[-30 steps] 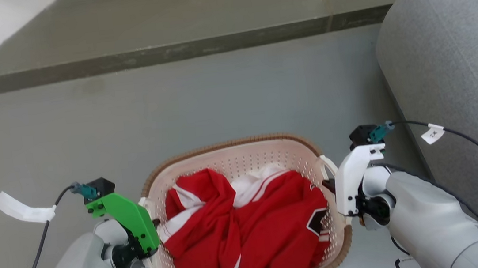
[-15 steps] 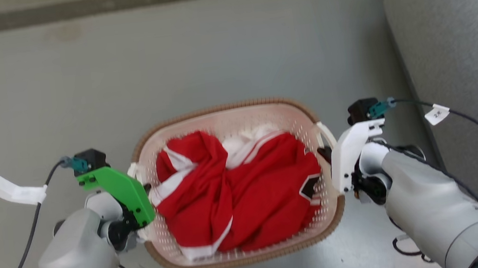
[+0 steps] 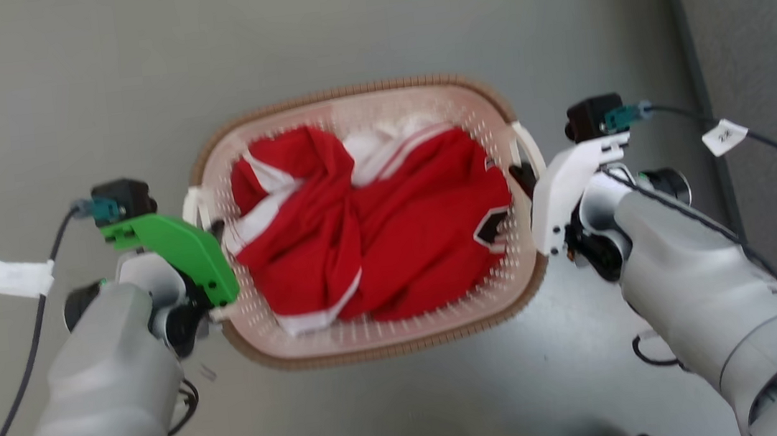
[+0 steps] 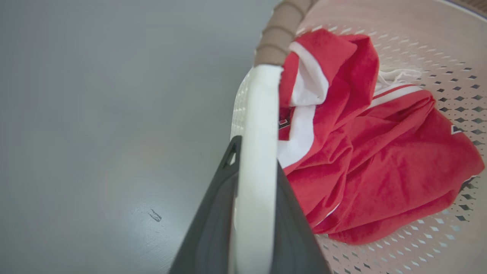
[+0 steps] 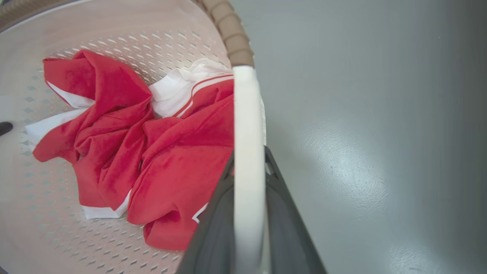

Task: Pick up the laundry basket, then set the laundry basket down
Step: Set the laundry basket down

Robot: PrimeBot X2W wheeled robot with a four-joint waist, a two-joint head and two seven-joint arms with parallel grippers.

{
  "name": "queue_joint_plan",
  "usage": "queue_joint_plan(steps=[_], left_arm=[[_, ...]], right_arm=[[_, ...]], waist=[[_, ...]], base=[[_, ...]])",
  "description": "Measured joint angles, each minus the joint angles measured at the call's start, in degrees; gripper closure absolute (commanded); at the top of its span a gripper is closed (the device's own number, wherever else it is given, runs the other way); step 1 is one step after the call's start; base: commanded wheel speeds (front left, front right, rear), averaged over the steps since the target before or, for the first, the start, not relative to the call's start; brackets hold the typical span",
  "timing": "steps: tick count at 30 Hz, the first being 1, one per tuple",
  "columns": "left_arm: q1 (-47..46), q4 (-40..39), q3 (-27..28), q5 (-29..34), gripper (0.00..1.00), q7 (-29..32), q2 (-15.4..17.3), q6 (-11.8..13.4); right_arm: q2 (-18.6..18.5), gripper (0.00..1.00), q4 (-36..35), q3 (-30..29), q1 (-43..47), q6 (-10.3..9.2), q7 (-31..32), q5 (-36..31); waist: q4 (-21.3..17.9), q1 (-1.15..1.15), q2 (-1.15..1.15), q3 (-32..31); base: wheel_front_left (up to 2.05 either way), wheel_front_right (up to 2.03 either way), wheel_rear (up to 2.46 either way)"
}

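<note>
Glossy grey floor; woven-rimmed perforated laundry basket holding crumpled red cloth.

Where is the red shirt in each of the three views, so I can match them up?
Head view: the red shirt lies at centre, inside the basket.
Left wrist view: the shirt is in the right half, past the left handle.
Right wrist view: the shirt is in the left half, past the right handle.
Shared landmark: the basket's brown rim.
</note>
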Motion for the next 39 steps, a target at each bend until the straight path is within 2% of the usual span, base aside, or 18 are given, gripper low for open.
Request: queue_joint_plan(steps=[7,22,39], left_arm=[[-3.6,0.0,0.1,0.8,1.0,-3.5,0.0,0.5],[-8.5,1.2,0.2,2.7,1.0,-8.9,-0.2,0.4],[-10.5,3.5,-0.1,3.0,1.0,-11.6,-1.5,-0.3]], right_arm=[[-0.2,1.0,-0.1,-0.2,-3.3,-1.18,-2.8,-0.8],[-0.2,1.0,0.1,-1.5,-7.7,-1.49,-8.3,-0.8],[-0.3,1.0,2.0,-1.3,-9.2,-1.3,-12.2,-1.3]], waist=[[0.1,0.0,0.0,5.7],[0.1,0.01,0.0,16.5],[0.5,0.0,0.0,20.1]], base=[[0.0,0.0,0.0],[0.0,0.0,0.0],[0.0,0.0,0.0]])
